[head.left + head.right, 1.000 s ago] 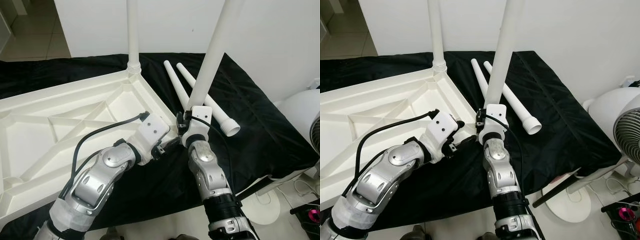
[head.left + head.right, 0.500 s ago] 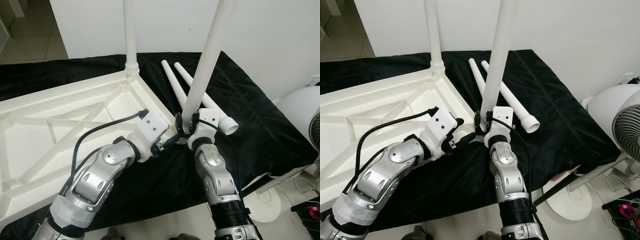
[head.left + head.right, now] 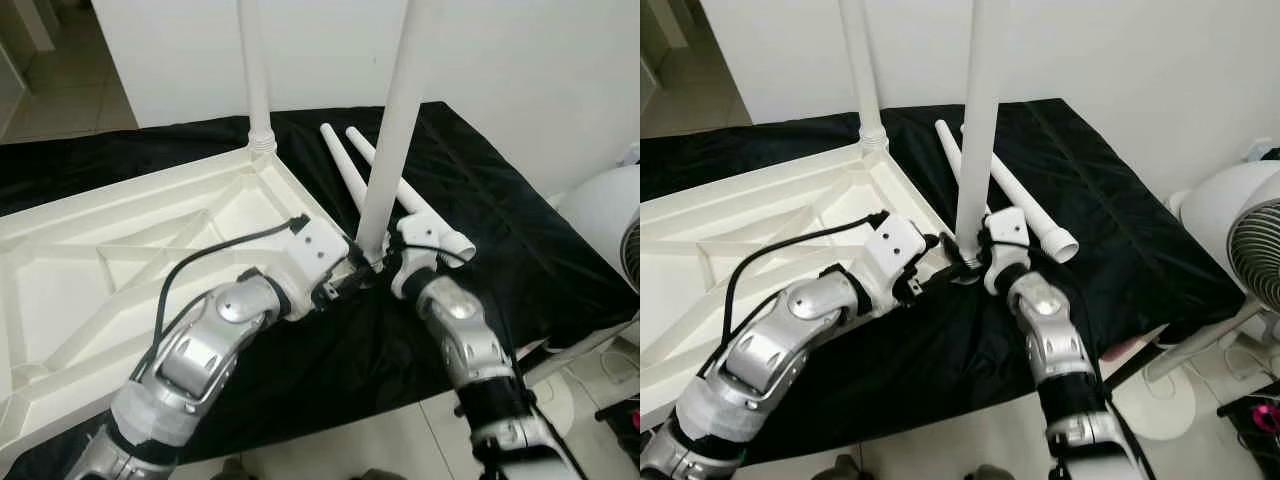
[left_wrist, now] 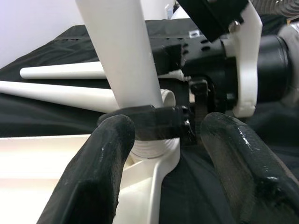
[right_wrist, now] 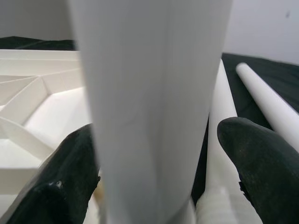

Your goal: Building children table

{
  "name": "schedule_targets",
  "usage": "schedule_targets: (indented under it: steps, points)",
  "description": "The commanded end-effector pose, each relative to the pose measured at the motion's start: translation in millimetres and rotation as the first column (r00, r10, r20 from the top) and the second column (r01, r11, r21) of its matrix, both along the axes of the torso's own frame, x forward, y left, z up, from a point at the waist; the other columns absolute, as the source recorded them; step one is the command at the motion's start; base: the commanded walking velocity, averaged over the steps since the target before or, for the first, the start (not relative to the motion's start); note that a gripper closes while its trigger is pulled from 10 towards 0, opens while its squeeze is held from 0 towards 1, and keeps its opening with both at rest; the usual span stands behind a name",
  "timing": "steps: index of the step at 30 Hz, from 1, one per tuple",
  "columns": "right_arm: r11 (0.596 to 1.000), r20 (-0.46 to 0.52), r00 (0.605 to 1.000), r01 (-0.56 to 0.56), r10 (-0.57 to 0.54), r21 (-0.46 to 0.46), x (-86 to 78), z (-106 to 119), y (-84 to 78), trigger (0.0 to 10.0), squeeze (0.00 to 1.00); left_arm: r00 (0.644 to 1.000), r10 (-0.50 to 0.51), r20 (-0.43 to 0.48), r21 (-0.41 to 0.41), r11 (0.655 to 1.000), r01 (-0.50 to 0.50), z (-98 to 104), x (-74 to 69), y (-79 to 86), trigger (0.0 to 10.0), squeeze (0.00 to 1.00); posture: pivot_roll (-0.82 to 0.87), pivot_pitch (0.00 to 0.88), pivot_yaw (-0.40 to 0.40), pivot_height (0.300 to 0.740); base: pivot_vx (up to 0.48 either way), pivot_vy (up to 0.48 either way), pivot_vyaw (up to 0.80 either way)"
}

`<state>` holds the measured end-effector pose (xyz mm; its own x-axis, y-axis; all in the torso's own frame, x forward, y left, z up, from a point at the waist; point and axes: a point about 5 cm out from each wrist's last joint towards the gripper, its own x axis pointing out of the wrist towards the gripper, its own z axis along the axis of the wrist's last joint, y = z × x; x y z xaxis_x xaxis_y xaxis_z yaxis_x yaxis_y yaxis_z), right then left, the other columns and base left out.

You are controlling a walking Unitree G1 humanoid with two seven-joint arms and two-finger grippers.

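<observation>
At centre frame, the right hand [image 3: 378, 262] stood open around the upright white plastic table leg [image 3: 390, 150] over the overturned white tabletop's [image 3: 120, 260] corner; the left hand [image 4: 163, 154] stood wide beside it.

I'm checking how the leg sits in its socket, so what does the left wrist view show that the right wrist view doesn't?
Left wrist view alone: the threaded base of the upright leg sitting at the corner socket of the tabletop, the right gripper open around that base, and the left gripper with its jaws apart on either side.

Right wrist view alone: the ribbed underside of the tabletop.

Both: the upright leg and the two spare legs lying on the black cloth.
</observation>
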<state>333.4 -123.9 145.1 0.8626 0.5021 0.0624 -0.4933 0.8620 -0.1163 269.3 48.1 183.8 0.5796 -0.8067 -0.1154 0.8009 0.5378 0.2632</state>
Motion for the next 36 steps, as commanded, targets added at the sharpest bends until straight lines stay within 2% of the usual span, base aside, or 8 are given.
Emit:
schedule_targets:
  steps: [1,9,10,12,13,23,24,36]
  points:
    - [0.999,-0.009,1.000,-0.026,0.026,-0.019,3.9,-4,0.1,10.0,0.00,1.000,-0.008,0.013,0.015,1.000,0.007,1,3.6,-0.5,10.0,0.00,-0.06,0.000,0.032,0.740,0.000,0.000,0.00]
    - [0.987,-0.006,0.990,-0.142,0.142,-0.074,13.4,-3,5.3,9.5,0.00,1.000,-0.017,0.008,0.025,1.000,0.017,-3,4.5,-3.8,10.0,0.00,-0.06,0.000,0.033,0.740,0.000,0.000,0.00]
    - [0.984,-0.012,0.987,-0.160,0.159,-0.073,13.8,-3,6.0,4.7,0.00,1.000,-0.019,0.004,0.029,0.999,0.019,-4,4.3,-4.0,10.0,0.00,-0.06,0.000,0.033,0.740,0.000,0.000,0.00]
    - [0.983,-0.010,0.986,-0.168,0.168,-0.078,14.5,-3,6.4,3.6,0.00,1.000,-0.021,-0.002,0.039,0.999,0.021,-8,3.6,-3.9,10.0,0.00,-0.06,0.000,0.027,0.740,0.000,0.000,0.00]
    - [0.980,-0.008,0.983,-0.182,0.181,-0.079,15.6,-2,6.3,0.0,0.00,1.000,-0.023,-0.014,0.040,0.999,0.024,-11,2.5,-3.5,10.0,0.00,-0.05,0.000,0.023,0.740,0.000,0.000,0.00]
    - [0.976,-0.026,0.980,-0.197,0.195,-0.089,17.9,-10,-3.0,0.0,0.00,0.997,-0.064,-0.033,0.007,0.998,0.064,-13,-3.6,3.6,10.0,0.00,-0.04,0.000,0.002,0.740,0.000,0.000,0.00]
    - [0.980,-0.029,0.984,-0.177,0.175,-0.090,18.4,-12,-5.4,10.0,0.00,0.998,-0.059,-0.033,0.011,0.998,0.059,-13,-2.9,5.5,10.0,0.00,-0.04,0.000,-0.005,0.740,0.000,0.000,0.00]
    - [0.994,-0.089,0.991,0.099,-0.095,0.040,21.7,-19,-15.2,10.0,0.00,1.000,0.025,-0.011,0.041,0.999,-0.025,-17,0.9,11.9,10.0,0.00,-0.03,0.000,-0.025,0.740,0.000,0.000,0.00]
